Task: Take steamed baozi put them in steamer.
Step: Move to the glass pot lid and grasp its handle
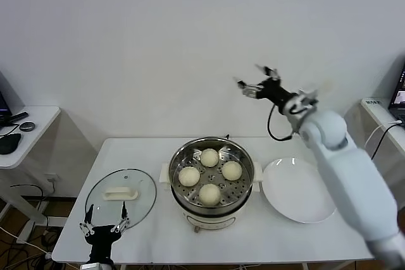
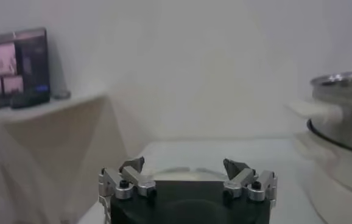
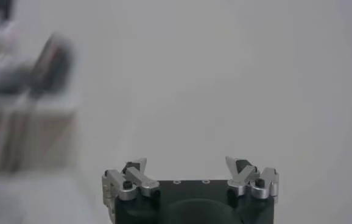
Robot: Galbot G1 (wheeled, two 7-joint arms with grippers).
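Right pincer [image 1: 258,80] lifted high above the bench [image 1: 133,156], open and empty, left pincer [image 1: 104,224] likewise idle low down — we judge loading done: four buns [image 1: 209,157] sit in the steamer [image 1: 211,188], plate [image 1: 297,189] bare.

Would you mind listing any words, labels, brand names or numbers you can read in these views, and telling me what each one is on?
None can be read.
Steamer, its four baozi, glass lid and white plate: no print shows.
Monitor on the side shelf: bright panels, too blurred to read.
Screen at the right edge: too small to read.
Left gripper and right gripper: no markings show.
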